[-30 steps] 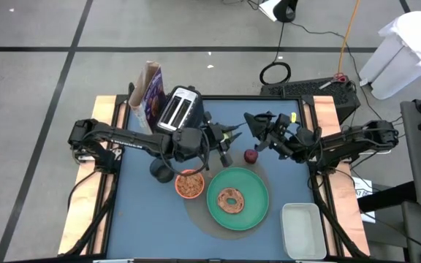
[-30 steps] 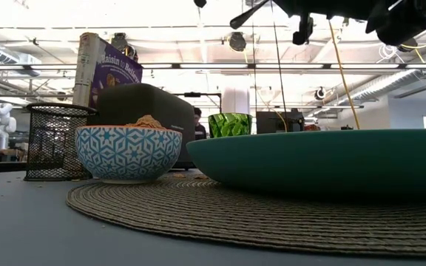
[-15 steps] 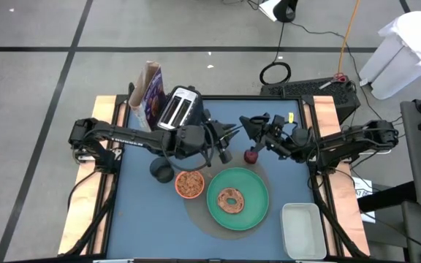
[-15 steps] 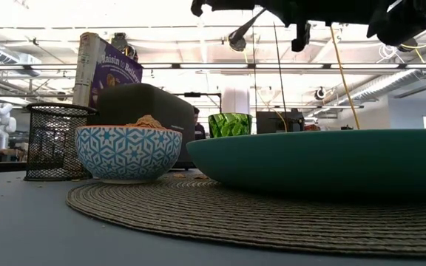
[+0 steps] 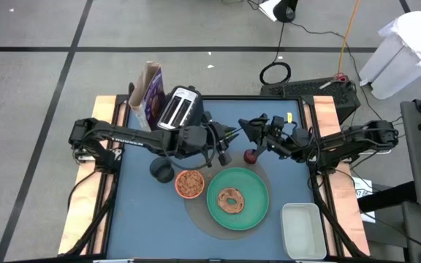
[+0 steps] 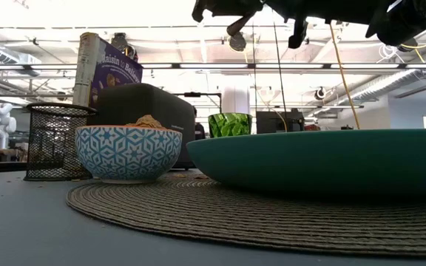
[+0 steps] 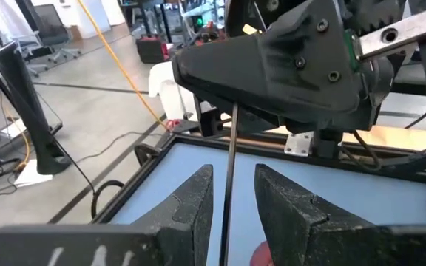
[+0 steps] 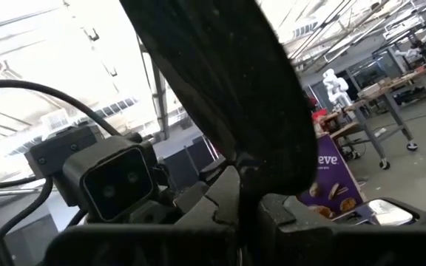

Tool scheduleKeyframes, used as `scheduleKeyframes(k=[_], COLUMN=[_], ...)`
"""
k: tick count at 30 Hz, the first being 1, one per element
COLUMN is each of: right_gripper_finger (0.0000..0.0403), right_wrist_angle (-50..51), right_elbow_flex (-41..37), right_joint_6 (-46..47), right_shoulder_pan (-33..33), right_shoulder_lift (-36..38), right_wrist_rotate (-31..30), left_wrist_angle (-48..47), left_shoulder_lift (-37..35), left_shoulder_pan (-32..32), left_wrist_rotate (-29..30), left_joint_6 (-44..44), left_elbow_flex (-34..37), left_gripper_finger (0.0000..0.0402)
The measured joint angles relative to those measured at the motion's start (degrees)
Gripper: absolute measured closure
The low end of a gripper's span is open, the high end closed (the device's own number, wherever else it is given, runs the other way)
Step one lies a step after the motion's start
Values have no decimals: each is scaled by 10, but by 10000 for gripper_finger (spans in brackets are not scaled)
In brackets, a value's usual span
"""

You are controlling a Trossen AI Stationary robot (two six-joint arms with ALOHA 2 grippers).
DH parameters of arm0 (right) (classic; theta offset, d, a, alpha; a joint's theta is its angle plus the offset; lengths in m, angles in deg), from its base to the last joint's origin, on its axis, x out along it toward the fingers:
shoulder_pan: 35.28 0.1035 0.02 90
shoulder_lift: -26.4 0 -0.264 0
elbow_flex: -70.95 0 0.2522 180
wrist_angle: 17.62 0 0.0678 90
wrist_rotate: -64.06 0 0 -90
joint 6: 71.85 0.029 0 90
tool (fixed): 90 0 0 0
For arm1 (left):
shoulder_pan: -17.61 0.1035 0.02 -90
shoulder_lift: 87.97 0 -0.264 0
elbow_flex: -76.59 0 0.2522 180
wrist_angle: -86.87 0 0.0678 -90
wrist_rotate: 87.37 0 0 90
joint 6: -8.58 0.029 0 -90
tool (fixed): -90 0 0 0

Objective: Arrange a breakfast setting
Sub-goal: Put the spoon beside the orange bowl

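Note:
My left gripper [image 5: 226,140] and my right gripper [image 5: 248,131] meet in the air above the table's middle, behind the green plate [image 5: 260,184]. A thin metal spoon [image 7: 230,148] runs from between my left fingers to my right gripper. It also shows in the low view [image 6: 237,26]. The brown bagel [image 5: 231,199] lies on the plate. The bowl of orange cereal [image 5: 189,183] stands left of the plate on a round woven mat [image 6: 257,214]. The dark-red fruit [image 5: 251,155] lies on the table below my right gripper. The purple cereal box [image 5: 150,91] stands at the far left. My left gripper has the spoon's thin shaft [image 7: 228,188] between its two fingers, along them. A gap shows on either side at the fingertips, and the place of contact farther back is hidden. The spoon is clear of the table. My right gripper is shut on the spoon's other end. A dark backlit part of the spoon [image 8: 247,171] goes into the narrow gap between its fingers. Which part it is, I cannot tell.
A toaster [image 5: 179,108] stands at the far side next to the cereal box. A black mesh cup [image 5: 161,172] stands left of the bowl. A white rectangular tub [image 5: 302,230] sits at the near right corner.
My right gripper has barely moved. My left gripper has stayed about where it was. In the low view the spoon has tipped a little.

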Motion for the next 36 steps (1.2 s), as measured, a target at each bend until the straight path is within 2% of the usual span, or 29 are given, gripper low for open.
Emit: scheduleKeyframes(k=[9, 20, 36], right_gripper_finger=[402, 400, 397], right_wrist_angle=[0, 2, 3], right_elbow_flex=[0, 0, 0], right_joint_6=[-1, 1, 10], right_shoulder_pan=[0, 0, 0], right_shoulder_lift=[0, 0, 0], right_wrist_rotate=[0, 2, 0], left_wrist_angle=[-16, -33, -32], left_shoulder_lift=[0, 0, 0], left_shoulder_pan=[2, 6, 6], left_wrist_rotate=[0, -6, -4], left_joint_6=[-14, -28, -31], left_elbow_flex=[0, 0, 0], left_gripper_finger=[297, 391, 393])
